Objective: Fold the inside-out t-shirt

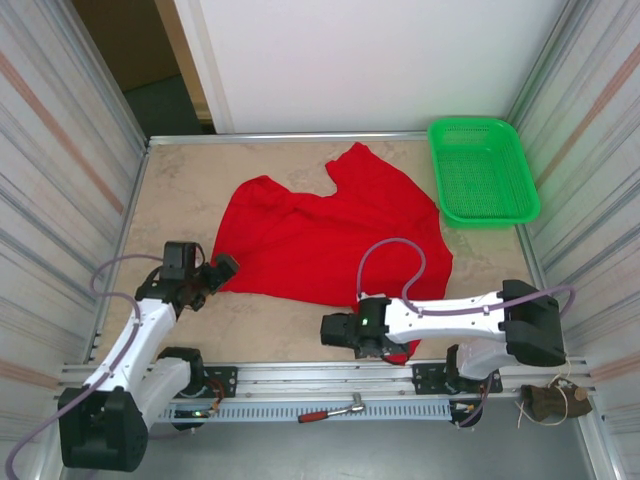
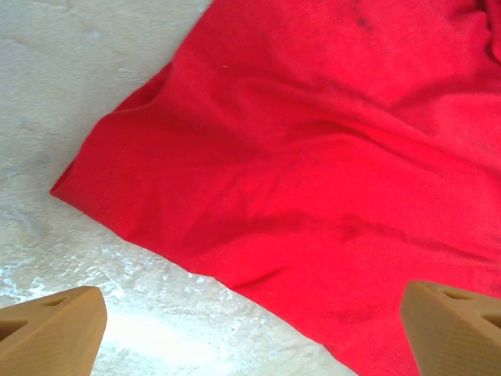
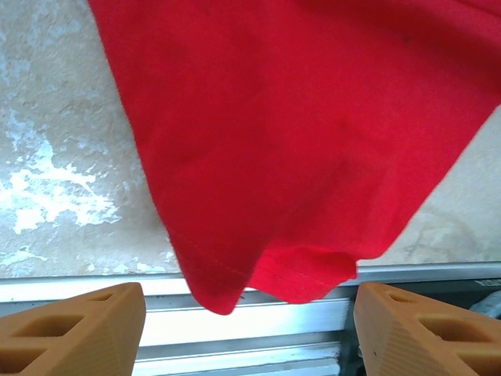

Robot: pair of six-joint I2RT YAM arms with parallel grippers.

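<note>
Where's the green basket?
In the top view, the green plastic mesh basket sits in the far right corner of the beige table, beside the red cloth t-shirt.

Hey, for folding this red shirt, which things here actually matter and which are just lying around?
For the job: red t-shirt; left claw and right claw, both open.

Just lying about: green mesh basket at the far right corner; red-handled tool on the front rail.
</note>
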